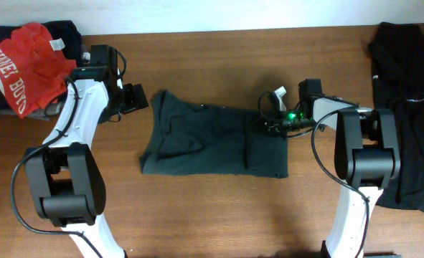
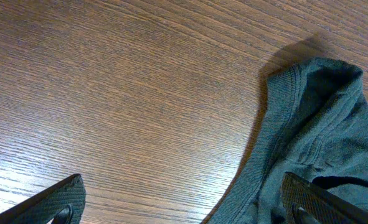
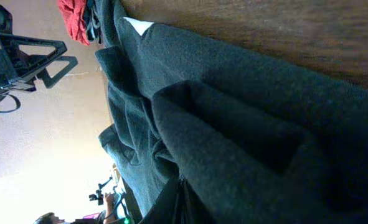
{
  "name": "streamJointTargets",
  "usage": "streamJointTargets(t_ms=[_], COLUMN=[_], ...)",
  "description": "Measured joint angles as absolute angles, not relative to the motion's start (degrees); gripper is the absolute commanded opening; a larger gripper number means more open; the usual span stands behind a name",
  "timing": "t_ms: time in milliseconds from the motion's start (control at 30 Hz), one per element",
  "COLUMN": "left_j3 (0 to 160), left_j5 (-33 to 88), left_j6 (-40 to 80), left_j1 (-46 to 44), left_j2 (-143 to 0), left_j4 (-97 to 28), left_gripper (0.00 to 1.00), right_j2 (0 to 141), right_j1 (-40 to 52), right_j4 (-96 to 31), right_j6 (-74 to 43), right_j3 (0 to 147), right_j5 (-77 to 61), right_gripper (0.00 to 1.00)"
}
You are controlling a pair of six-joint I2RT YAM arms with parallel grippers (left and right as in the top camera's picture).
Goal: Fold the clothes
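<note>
Folding the dark green shirt (image 1: 212,143): right hand (image 1: 271,119) pinches its edge; left hand (image 1: 135,98), spread, should next grip the opposite corner.

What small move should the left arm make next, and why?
Probably ease the left end effector toward the grey-green shirt and close on its near corner. Its jaws stand open beside that corner, while the right end effector is shut on the opposite edge, so both could then lift and fold.
</note>
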State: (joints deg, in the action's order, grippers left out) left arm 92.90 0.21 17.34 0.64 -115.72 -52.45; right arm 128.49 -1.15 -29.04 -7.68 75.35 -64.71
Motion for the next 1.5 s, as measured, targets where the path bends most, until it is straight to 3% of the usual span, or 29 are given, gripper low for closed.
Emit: streamJointTargets(t_ms=[300,500,667,900,967,1100,1500], left_j3=[92.9,92.9,92.9,92.92,92.9,92.92,92.9], left_j5=[0.21,0.21,0.21,0.19,0.21,0.21,0.21], left_j6=[17.34,17.32,17.32,17.32,17.32,17.34,17.34], left_j1=[0.64,0.64,0.64,0.64,0.64,0.64,0.64], left_j2=[-115.72,-115.72,-115.72,-115.72,-115.72,-115.72,-115.72], left_j4=[-52.45,-52.45,-52.45,-52.45,-52.45,-52.45,-52.49], left_gripper=[0.99,0.99,0.99,0.99,0.99,0.99,0.99], right_j2=[123.94,110.43,105.36,108.71,110.17,113.89,113.49], right_j1=[-1.15,-1.02,0.6,2.04,2.04,2.04,2.04], right_j4=[-30.81,-39.51,-48.82,-40.58,-35.66,-28.64,-30.61], right_j6=[-10.92,-10.13,-4.27,-2.35,-3.42,-6.35,-10.48], right_j3=[75.53,75.55,75.68,65.91,62.67,57.69,58.37], right_j5=[-59.79,-58.46,-58.48,-58.24,-58.0,-57.87,-60.31], right_gripper=[0.07,0.16,0.16,0.17,0.22,0.19,0.15])
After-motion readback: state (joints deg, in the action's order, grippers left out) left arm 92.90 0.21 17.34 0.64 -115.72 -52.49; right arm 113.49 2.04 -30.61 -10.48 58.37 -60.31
